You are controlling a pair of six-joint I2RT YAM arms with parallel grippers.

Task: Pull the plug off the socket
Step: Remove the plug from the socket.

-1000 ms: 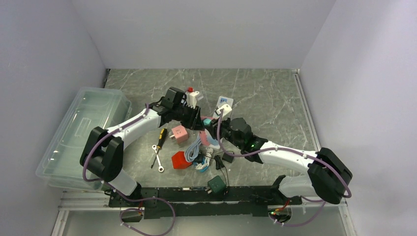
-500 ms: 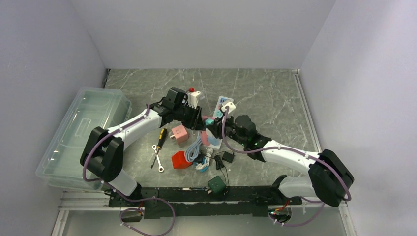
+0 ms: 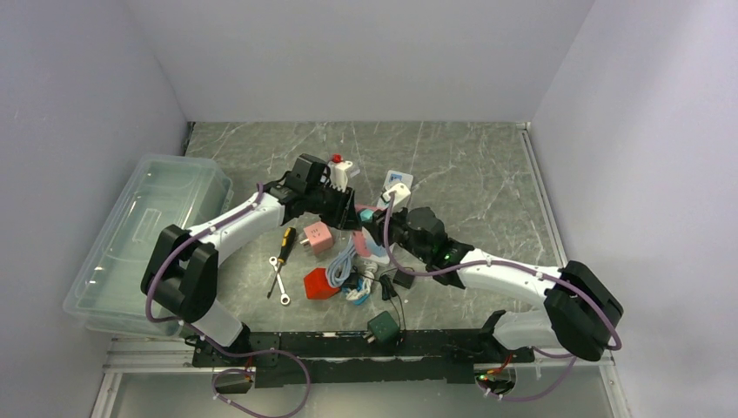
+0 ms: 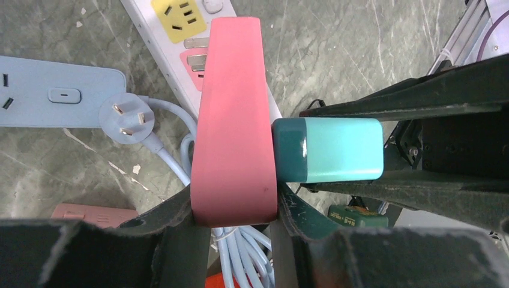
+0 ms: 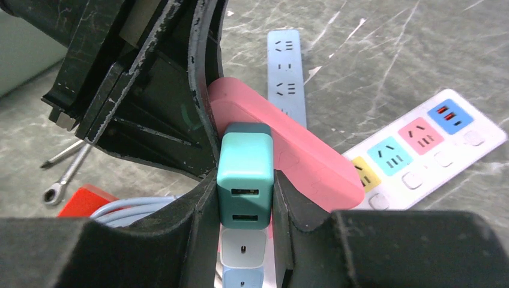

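My left gripper (image 4: pixel 234 210) is shut on one end of a pink power strip, the socket (image 4: pixel 234 120), and holds it above the table. A teal USB charger, the plug (image 4: pixel 336 150), sits flush against the strip's face with no prongs showing. My right gripper (image 5: pixel 245 201) is shut on the plug (image 5: pixel 245 174), its fingers (image 4: pixel 420 192) reaching in from the right in the left wrist view. From above, the two grippers meet at the table's middle, around the plug (image 3: pixel 368 214).
Beneath lie a white strip with coloured sockets (image 5: pixel 420 150), a light blue strip (image 5: pixel 287 66), and a blue plug with coiled cable (image 4: pixel 126 117). A pink cube (image 3: pixel 318 237), red block (image 3: pixel 319 283), screwdriver (image 3: pixel 283 242), wrench (image 3: pixel 278 287) and green adapter (image 3: pixel 383 327) lie near. A clear bin (image 3: pixel 148 235) stands left.
The right arm shifted slightly up and right, then came back to where it was. Both grips are unchanged and the plug still sits against the strip.
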